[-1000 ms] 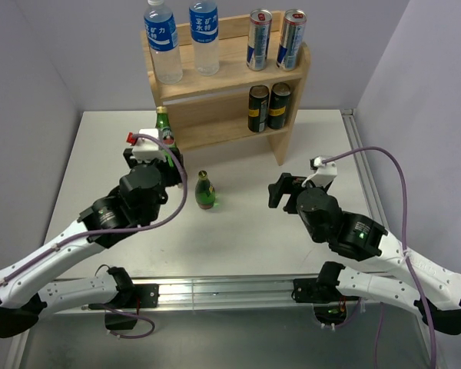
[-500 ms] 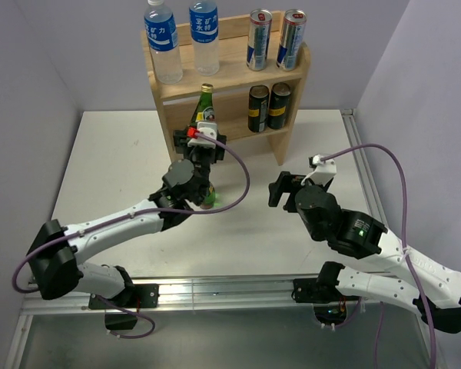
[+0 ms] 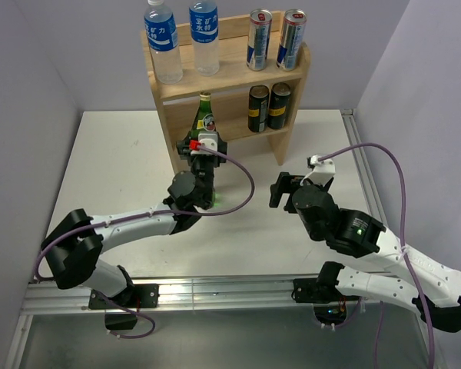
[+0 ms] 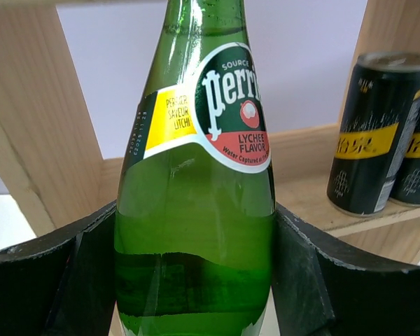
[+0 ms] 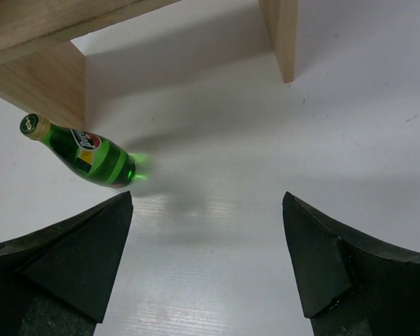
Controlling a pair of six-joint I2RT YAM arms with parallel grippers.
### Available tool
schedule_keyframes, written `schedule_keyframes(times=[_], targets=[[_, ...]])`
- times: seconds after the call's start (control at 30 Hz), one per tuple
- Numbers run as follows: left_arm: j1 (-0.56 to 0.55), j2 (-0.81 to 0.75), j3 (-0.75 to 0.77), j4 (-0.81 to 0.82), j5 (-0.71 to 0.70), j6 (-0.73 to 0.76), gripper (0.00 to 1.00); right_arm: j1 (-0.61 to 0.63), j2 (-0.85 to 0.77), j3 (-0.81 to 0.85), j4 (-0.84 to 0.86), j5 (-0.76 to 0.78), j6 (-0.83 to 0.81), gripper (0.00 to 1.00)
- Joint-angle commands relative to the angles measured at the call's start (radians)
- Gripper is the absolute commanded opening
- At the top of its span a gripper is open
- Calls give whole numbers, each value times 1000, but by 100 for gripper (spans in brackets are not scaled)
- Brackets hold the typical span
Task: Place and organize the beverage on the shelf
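My left gripper (image 3: pixel 203 132) is shut on a green Perrier bottle (image 3: pixel 205 114), upright at the left part of the shelf's lower tier. In the left wrist view the bottle (image 4: pixel 196 210) fills the space between the fingers (image 4: pixel 304 280); its base is hidden, so I cannot tell if it rests on the lower board (image 4: pixel 301 192). The light-wood shelf (image 3: pixel 234 68) stands at the back of the table. A second green bottle (image 5: pixel 84 157) stands on the table in front of the shelf. My right gripper (image 3: pixel 280 188) is open and empty, well above the table, right of that bottle.
Two water bottles (image 3: pixel 161 42) and two tall cans (image 3: pixel 258 38) stand on the top tier. Two black cans (image 3: pixel 267 108) stand at the right of the lower tier, also seen in the left wrist view (image 4: pixel 374 133). The shelf's right side panel (image 5: pixel 280 35) is ahead of my right gripper.
My left arm has carried the green bottle from the shelf's left front to the right and farther back, into the lower tier's opening. The right arm has barely moved.
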Motion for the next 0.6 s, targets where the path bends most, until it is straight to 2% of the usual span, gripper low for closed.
schedule_keyframes(times=[0.0,0.27,0.57], targets=[[6,2,0,239,27,16,0,-2,20,35,5,25,-13,94],[74,53,-38,271,50,-76,0,-2,43,36,18,17,-22,94],[158,125,18,282,84,-107,0,-2,24,-2,2,8,13,94]])
